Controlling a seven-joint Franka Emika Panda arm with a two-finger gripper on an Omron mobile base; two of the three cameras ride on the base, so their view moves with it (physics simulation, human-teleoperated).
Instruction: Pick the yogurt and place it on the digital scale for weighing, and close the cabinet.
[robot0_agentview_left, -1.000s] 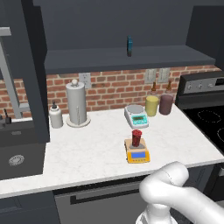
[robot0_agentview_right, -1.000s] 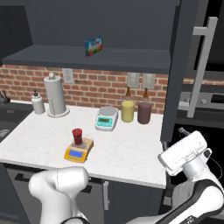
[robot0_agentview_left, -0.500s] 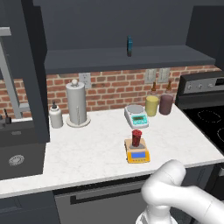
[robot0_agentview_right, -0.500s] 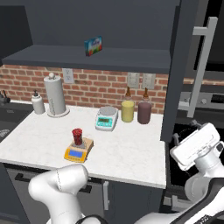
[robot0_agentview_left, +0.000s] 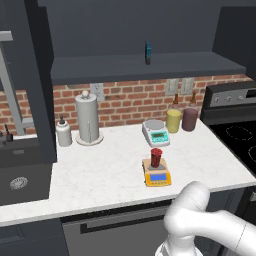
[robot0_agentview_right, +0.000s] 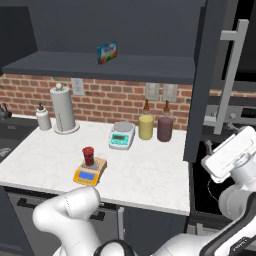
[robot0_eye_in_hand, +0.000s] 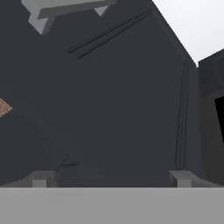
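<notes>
The hand view looks close onto the panelled face of the open cabinet (robot0_eye_in_hand: 131, 100) door, its silver bar handle (robot0_eye_in_hand: 65, 8) crossing the top; the gripper (robot0_eye_in_hand: 111, 177) has its fingers spread wide, gripping nothing. The right base view places the hand far right by that door (robot0_agentview_right: 207, 75), wrist raised. Well to its left, the yogurt (robot0_agentview_right: 88, 156) stands on the digital scale (robot0_agentview_right: 90, 172).

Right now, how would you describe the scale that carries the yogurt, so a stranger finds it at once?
On the white marble counter, look near the front edge. The digital scale is flat and orange-yellow, with the dark red yogurt on it; the white scale behind it is bare.
</notes>
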